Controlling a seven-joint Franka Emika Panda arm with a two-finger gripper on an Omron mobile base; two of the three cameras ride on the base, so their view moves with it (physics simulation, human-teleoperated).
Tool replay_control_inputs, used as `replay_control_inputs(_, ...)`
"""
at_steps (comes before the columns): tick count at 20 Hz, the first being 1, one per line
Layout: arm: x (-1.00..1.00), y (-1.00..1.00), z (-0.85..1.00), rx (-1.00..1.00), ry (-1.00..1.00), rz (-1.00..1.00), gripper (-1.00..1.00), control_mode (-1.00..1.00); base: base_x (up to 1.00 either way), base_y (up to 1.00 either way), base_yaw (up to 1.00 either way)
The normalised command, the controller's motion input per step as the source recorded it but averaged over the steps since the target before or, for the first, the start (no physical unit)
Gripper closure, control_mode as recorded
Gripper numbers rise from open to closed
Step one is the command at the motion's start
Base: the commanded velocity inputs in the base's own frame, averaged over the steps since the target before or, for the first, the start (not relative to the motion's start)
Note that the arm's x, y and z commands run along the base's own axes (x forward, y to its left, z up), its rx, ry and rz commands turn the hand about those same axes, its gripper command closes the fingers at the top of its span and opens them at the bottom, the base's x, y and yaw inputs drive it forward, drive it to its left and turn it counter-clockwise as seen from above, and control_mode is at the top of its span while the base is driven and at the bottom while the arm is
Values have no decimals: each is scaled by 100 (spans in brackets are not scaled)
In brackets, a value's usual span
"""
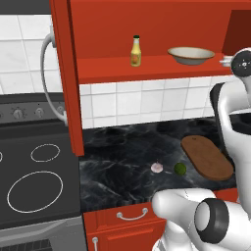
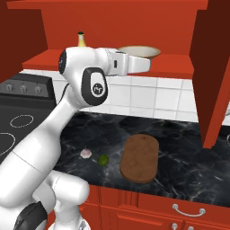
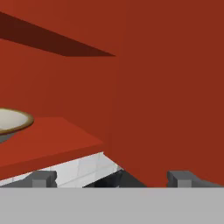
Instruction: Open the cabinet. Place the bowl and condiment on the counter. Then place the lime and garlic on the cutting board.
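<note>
The red cabinet (image 1: 147,19) stands open, its doors (image 2: 215,67) swung wide. On its shelf sit the yellow condiment (image 1: 136,51) at the left and the beige bowl (image 1: 191,55) at the right. My gripper (image 3: 113,178) is open and holds nothing. It is level with the shelf's front edge, just right of the bowl (image 3: 11,122). In the right base view my hand (image 2: 134,64) covers part of the bowl (image 2: 143,51). On the black counter (image 1: 122,166) below, the garlic (image 1: 157,167) and lime (image 1: 180,168) lie side by side, left of the bare cutting board (image 1: 206,157).
The stovetop (image 1: 34,171) with white rings lies left of the counter, with knobs behind it. Red lower drawers (image 1: 130,215) with short handles run under the counter's front edge. The open left door (image 1: 66,73) juts out between stove and counter. White tiles back the counter.
</note>
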Motion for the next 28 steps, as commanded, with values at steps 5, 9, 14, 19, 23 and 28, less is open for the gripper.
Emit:
replay_control_inputs(5, 1, 17, 0, 30, -7, 24, -100, -100, 0, 0, 0)
replay_control_inputs(9, 3, 22, -6, 15, 0, 21, -100, -100, 0, 0, 0)
replay_control_inputs(14, 4, 66, -28, 0, 10, 30, -100, -100, 0, 0, 0)
replay_control_inputs(19, 0, 43, -15, -6, -3, 10, -100, -100, 0, 0, 0)
replay_control_inputs(23, 0, 30, 0, 0, 0, 5, -100, -100, 0, 0, 0)
replay_control_inputs(28, 0, 31, 23, 0, 0, 2, -100, -100, 0, 0, 0)
